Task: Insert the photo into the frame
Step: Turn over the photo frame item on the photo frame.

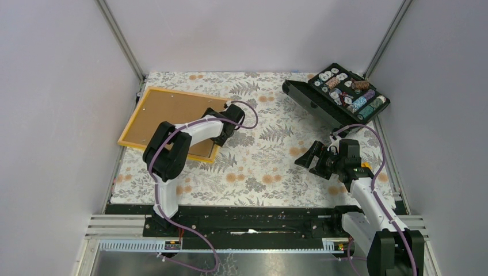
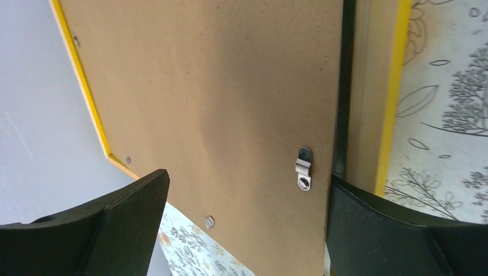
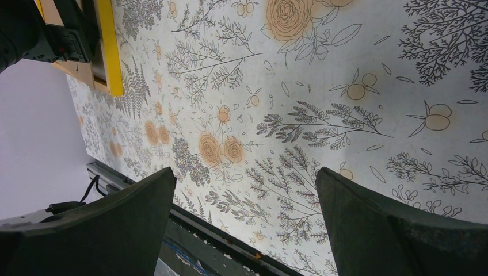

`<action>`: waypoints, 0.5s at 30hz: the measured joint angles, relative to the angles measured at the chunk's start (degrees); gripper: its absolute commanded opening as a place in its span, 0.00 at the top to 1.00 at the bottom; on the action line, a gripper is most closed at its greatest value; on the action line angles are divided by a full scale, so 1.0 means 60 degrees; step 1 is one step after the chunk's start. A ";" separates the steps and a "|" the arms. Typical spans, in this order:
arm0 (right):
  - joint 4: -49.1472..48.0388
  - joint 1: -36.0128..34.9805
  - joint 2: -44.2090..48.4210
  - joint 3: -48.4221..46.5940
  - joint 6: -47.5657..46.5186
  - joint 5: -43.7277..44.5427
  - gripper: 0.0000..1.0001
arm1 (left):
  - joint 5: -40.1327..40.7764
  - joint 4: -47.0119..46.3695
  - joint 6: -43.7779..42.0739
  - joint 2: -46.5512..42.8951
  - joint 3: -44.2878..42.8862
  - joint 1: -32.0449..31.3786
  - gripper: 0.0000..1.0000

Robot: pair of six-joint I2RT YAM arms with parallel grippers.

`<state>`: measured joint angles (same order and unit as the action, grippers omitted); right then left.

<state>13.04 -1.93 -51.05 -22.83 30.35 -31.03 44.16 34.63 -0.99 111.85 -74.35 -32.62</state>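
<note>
The orange-yellow frame point(image 1: 130, 123) lies at the back left of the table, face down. The photo point(image 1: 172, 112) rests in it with its plain brown reverse up; its printed side is hidden. My left gripper point(image 1: 226, 122) hovers open over the frame's near right corner, holding nothing. In the left wrist view the fingers of the left gripper point(image 2: 247, 175) stand wide apart above the photo point(image 2: 218, 86), close to a metal hanger clip point(image 2: 304, 168). A dark gap runs between the board and the frame point(image 2: 394, 86) rim. My right gripper point(image 1: 311, 160) point(image 3: 244, 171) is open and empty over the mat.
A black case of small round parts point(image 1: 348, 92) stands open at the back right. A floral mat point(image 1: 270, 172) covers the table. Grey walls close in left, right and behind. A black rail point(image 1: 253, 215) runs along the near edge. The frame point(image 3: 109, 52) shows far left in the right wrist view.
</note>
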 measured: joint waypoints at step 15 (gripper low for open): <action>0.0000 0.0000 0.0000 0.0033 0.0000 -0.0004 0.00 | -0.1949 0.0426 0.0579 -0.0787 -0.0255 0.0321 0.02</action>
<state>13.04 -1.93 -51.05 -22.63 30.35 -31.05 32.47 37.19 2.48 107.13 -75.88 -30.70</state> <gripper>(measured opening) 0.994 0.984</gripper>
